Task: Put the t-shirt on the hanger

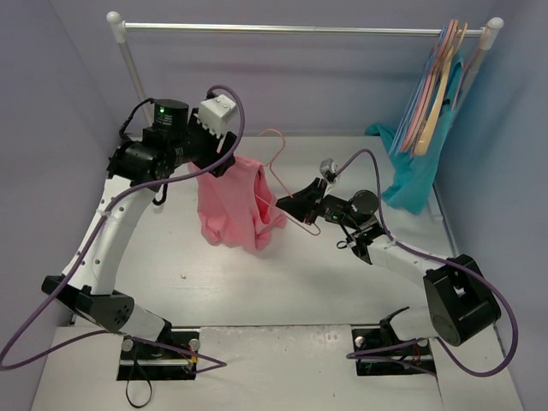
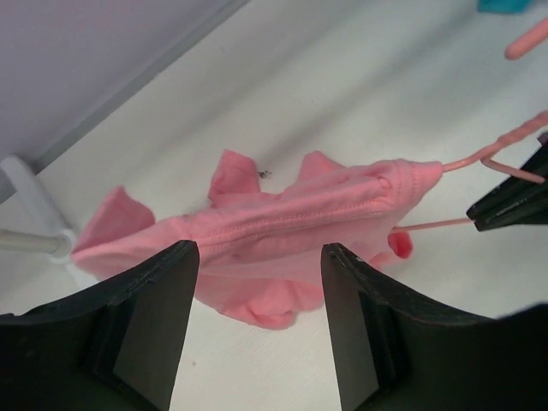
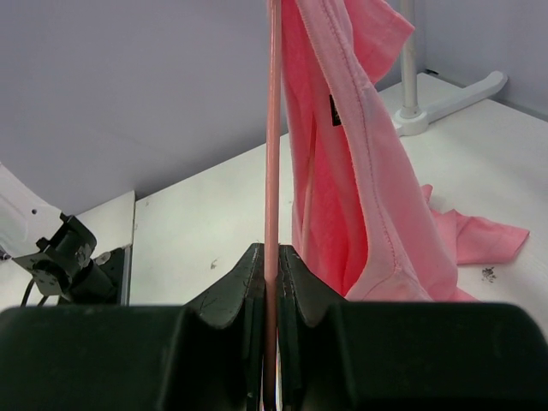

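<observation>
Hanger [image 1: 276,144] wire sits pinched in the right claw [image 3: 272,265], while the left claw [image 2: 259,257] gapes wide just over the draped t-shirt [image 1: 231,205].

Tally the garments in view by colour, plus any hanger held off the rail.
Salmon-pink t-shirt: 1
Teal garment: 1
Thin pink hanger, clamped in the right gripper: 1
Total: 3
</observation>
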You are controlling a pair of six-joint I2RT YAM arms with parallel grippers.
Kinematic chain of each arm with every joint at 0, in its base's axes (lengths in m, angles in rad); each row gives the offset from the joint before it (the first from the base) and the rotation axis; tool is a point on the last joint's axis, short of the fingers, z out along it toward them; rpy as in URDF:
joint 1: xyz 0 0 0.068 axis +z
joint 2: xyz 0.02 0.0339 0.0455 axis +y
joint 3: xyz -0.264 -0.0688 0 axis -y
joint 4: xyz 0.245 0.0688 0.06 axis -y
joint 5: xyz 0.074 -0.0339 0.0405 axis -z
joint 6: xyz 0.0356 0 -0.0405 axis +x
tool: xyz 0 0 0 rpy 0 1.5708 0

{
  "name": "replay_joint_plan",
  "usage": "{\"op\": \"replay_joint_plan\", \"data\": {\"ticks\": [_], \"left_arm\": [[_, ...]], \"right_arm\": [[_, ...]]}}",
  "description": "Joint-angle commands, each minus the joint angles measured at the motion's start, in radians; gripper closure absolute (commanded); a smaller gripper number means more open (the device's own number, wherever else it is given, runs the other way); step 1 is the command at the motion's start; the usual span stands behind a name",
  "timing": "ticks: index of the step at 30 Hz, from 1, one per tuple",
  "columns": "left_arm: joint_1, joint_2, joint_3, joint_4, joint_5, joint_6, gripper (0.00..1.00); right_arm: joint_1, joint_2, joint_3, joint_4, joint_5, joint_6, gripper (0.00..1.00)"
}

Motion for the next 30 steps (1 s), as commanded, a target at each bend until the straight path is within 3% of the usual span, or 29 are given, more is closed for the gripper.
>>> {"op": "replay_joint_plan", "data": {"ticks": [1, 9, 24, 30], "left_arm": [[0.009, 0.011, 0.016, 0.004, 0.229, 0.106, 0.41], [0.052, 0.068, 0.036, -0.043, 0.384, 0.2, 0.41], [0.072, 0.039, 0.085, -0.023, 0.35, 0.228, 0.41], [0.072, -0.015, 0.041, -0.007, 0.29, 0.26, 0.41]], "right_arm": [[0.007, -0.005, 0.076, 0.176, -0.04, -0.001, 1.0], [0.007, 0.006, 0.11, 0.141, -0.071, -0.01, 1.0], [0.008, 0.0, 0.136, 0.043, -0.085, -0.051, 1.0], [0.008, 0.011, 0.143, 0.038, -0.089, -0.056, 1.0]]}}
